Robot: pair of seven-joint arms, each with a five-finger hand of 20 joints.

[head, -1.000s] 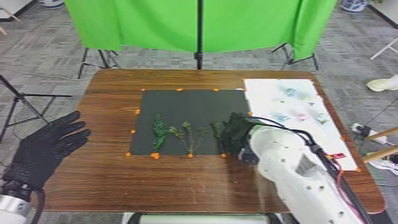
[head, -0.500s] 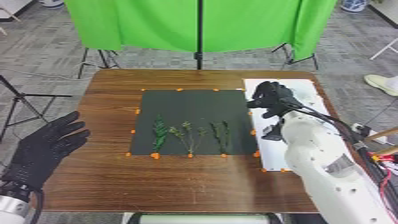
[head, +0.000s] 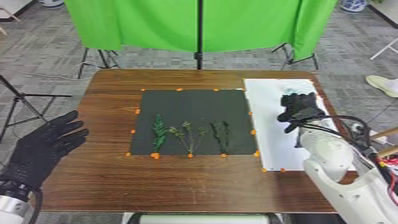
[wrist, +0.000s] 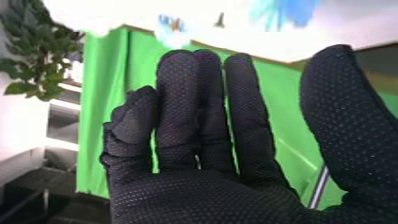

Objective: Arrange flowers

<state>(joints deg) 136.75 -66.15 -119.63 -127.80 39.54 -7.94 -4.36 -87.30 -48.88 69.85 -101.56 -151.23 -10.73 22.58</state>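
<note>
3 green stems [head: 160,132] lie side by side on the black mat [head: 180,104]: call your foliage placed. Pale blooms [head: 298,89] sit on the white sheet's [head: 271,117] far end, so you likely have flowers left. Your right robot hand [head: 303,104] is wide, holding nothing, near them.

Right hand [head: 300,105]: fingers [wrist: 179,95] held pretty straight, thumb [wrist: 333,95] spread apart
White sheet [wrist: 266,45]: pale blue flower [wrist: 282,11] laid on it, kinda blurred, near the edge
Green cloth [wrist: 107,100]: partly blocked by the glove
Leafy plant [wrist: 34,47]: seen beside the cloth
</note>
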